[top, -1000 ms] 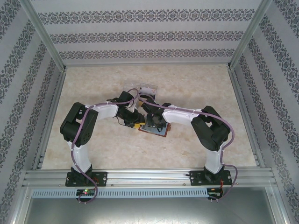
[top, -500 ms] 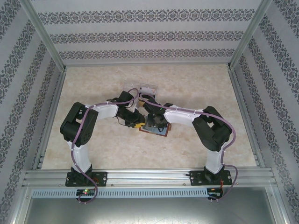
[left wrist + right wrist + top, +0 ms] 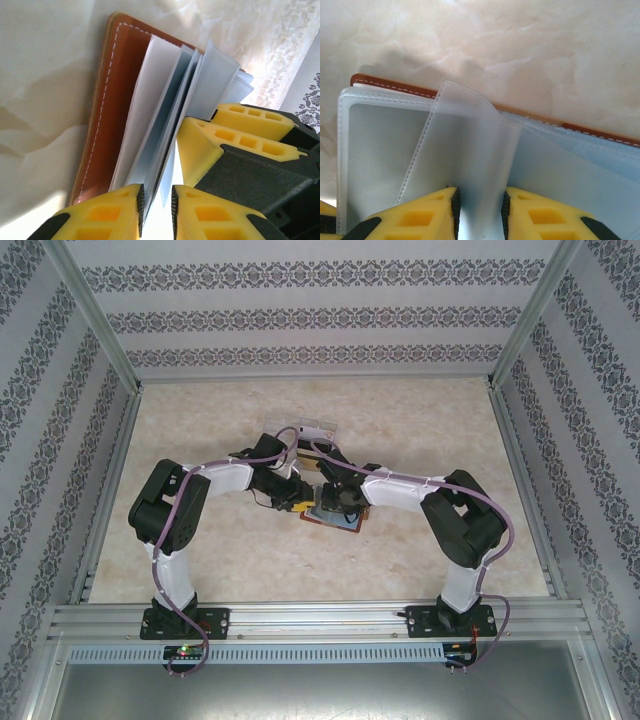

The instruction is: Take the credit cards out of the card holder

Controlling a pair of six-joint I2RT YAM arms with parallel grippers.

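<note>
Where both arms meet mid-table, the brown card holder (image 3: pixel 335 520) lies open — left gripper (image 3: pixel 156 204) open at the clear sleeves (image 3: pixel 165 145), right gripper (image 3: pixel 479 206) pinching one sleeve (image 3: pixel 465 150); cards themselves indistinct.

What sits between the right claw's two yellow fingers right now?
In the right wrist view, a clear plastic sleeve of the brown card holder stands between the right claw fingers, lifted off the other sleeves. No card is visible in it.
</note>
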